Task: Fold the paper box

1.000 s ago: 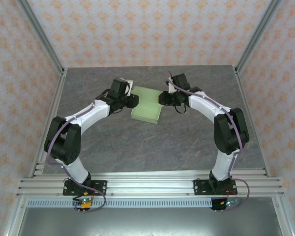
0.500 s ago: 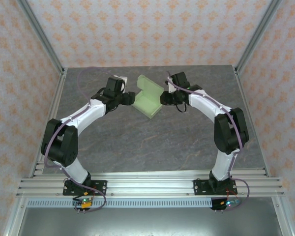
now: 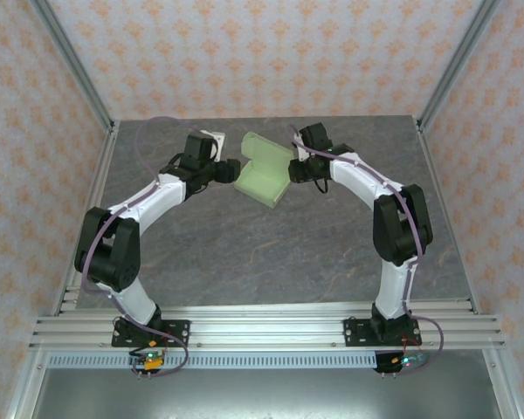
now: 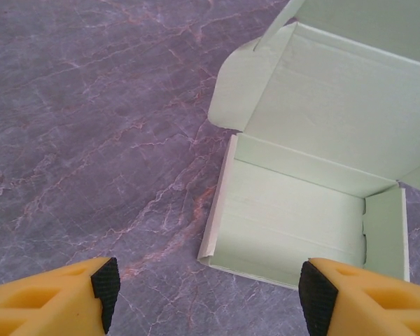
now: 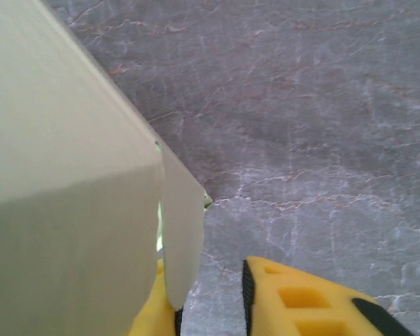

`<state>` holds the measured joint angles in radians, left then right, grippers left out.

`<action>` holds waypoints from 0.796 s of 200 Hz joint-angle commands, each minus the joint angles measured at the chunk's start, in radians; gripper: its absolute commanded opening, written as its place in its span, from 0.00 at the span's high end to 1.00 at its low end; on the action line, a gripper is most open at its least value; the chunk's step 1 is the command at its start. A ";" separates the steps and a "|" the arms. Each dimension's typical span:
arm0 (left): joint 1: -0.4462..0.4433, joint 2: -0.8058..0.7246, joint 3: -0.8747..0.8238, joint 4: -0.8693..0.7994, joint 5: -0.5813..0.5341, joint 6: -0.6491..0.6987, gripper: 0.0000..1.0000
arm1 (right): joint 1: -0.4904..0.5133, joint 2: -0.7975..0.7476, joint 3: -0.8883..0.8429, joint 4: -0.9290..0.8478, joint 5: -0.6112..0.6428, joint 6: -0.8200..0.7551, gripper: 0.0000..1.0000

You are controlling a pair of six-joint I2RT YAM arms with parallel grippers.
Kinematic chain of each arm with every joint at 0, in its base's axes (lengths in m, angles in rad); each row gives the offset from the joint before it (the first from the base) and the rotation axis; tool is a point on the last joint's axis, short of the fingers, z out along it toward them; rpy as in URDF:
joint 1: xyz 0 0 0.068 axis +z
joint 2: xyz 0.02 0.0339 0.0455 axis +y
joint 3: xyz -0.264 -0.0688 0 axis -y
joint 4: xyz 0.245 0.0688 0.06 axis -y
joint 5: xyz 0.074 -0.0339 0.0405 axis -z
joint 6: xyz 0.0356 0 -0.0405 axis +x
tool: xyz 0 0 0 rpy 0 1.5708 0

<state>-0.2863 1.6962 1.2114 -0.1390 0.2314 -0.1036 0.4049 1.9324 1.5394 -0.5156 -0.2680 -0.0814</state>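
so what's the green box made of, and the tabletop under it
The paper box: thin pale green card, matte, going by crisp creases and thin cut edges. The tabletop: grey-purple, pale veins, slight sheen; stone or printed laminate, unclear.

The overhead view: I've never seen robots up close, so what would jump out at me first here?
Probably the pale green paper box on the far half of the grey table, its lid tilted up so the inside shows. From either side a gripper comes in on it: the left gripper is open just short of it, and the right gripper has a flap of the card over one finger.
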 commanded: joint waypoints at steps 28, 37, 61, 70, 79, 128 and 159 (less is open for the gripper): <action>0.001 -0.012 0.009 0.027 0.036 0.000 0.28 | 0.028 0.013 0.020 0.037 0.001 -0.084 0.80; 0.001 -0.029 -0.013 0.039 0.042 -0.005 0.28 | 0.033 0.011 0.014 0.044 -0.004 -0.111 0.81; 0.001 -0.081 -0.082 0.074 0.048 -0.021 0.28 | 0.036 0.002 -0.001 0.055 0.010 -0.152 0.86; 0.001 -0.103 -0.105 0.077 0.049 -0.021 0.28 | 0.037 -0.009 -0.014 0.060 -0.001 -0.171 0.89; 0.001 -0.126 -0.133 0.086 0.046 -0.017 0.28 | 0.037 -0.023 -0.029 0.063 -0.013 -0.188 0.91; 0.001 -0.253 -0.291 0.129 0.018 0.041 0.27 | 0.031 -0.122 -0.093 -0.042 -0.054 -0.320 0.93; 0.001 -0.297 -0.396 0.218 0.074 0.077 0.28 | 0.034 -0.153 -0.119 -0.111 -0.129 -0.414 0.93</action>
<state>-0.2863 1.4254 0.8715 -0.0090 0.2634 -0.0818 0.4381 1.8317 1.4456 -0.5350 -0.3305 -0.3782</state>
